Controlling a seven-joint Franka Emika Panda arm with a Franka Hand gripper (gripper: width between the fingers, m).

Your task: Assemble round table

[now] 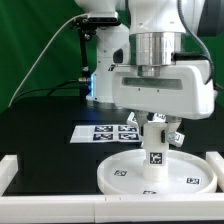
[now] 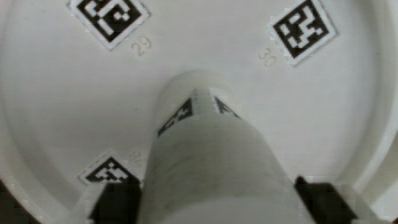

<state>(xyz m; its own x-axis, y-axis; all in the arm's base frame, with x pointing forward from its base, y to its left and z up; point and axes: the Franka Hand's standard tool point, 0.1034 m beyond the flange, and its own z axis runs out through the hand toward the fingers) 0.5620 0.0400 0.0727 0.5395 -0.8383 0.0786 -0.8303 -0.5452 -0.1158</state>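
**Gripper [image 1: 155,122] holds leg [image 1: 155,150] on disc [image 1: 120,178]**

My fingers [image 2: 116,200] squeeze the leg tight. It stands up in the disc's middle, by the bench's near edge. I think I'm fixing it in. Next: turn it, keeping it straight.

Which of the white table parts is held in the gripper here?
The thick cylindrical leg: it stands upright on the middle of the round disc, clamped in the gripper; the disc lies flat, ungripped.
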